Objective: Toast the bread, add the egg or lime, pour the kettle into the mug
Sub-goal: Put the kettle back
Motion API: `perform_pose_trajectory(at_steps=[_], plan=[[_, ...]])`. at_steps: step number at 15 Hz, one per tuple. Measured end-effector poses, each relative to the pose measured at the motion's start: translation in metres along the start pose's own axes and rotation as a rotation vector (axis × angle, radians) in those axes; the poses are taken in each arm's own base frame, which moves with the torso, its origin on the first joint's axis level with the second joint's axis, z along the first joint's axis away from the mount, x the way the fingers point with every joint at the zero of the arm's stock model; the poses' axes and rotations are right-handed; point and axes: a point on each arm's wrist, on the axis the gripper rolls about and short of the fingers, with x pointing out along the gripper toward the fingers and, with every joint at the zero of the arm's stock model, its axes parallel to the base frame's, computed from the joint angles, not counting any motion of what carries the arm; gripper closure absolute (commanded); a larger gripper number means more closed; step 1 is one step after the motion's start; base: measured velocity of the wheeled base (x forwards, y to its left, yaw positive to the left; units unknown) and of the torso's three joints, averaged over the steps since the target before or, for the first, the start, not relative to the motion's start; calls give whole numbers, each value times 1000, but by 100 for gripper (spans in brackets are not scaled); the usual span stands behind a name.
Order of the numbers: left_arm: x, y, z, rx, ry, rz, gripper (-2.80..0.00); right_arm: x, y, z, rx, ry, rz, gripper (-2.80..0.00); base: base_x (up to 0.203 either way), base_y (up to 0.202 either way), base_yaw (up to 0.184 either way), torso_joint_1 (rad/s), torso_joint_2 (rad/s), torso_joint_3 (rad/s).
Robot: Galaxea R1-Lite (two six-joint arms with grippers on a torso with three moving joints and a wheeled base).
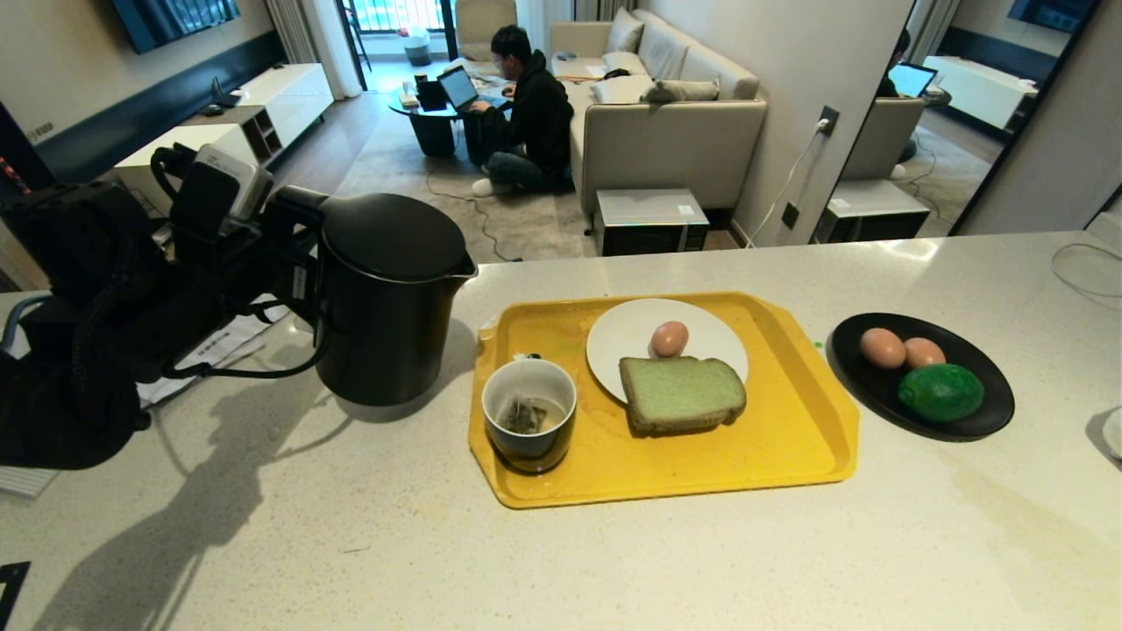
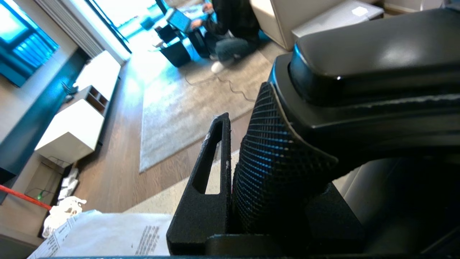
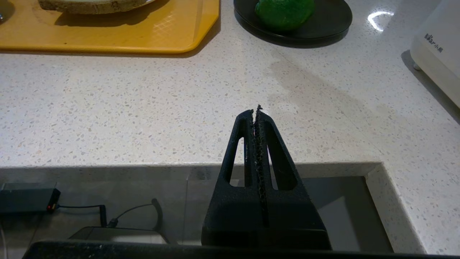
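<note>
Right gripper fingers pressed together above the speckled counter, well short of the yellow tray, lime on black plate beside the tray

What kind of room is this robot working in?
Probably a home: a kitchen counter facing a living room, with a sofa beyond, a kettle and a breakfast tray laid out.
</note>
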Motion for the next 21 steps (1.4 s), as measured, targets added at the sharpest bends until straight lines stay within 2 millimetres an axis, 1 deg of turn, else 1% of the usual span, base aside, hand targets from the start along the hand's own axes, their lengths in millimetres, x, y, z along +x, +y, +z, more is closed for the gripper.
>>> perform_pose_trajectory(at_steps=[2, 4, 8, 13, 15, 21], plan=[[2, -2, -7, -11, -12, 9, 0, 0, 0, 0, 0, 0, 0, 0, 0, 0, 0, 0, 0, 0], [-2, -8, -20, -36, 23, -4, 0, 0, 0, 0, 0, 0, 0, 0, 0, 0, 0, 0, 0, 0], [-6, -13, -34, -59, 66, -14, 0, 0, 0, 0, 0, 0, 0, 0, 0, 0, 0, 0, 0, 0], [-5, -12, -46, -54, 15, 28, 0, 0, 0, 0, 0, 0, 0, 0, 0, 0, 0, 0, 0, 0], [-5, -12, -50, -80, 12, 37, 0, 0, 0, 0, 0, 0, 0, 0, 0, 0, 0, 0, 0, 0], [-7, -9, -50, -80, -11, 62, 0, 0, 0, 0, 0, 0, 0, 0, 0, 0, 0, 0, 0, 0]])
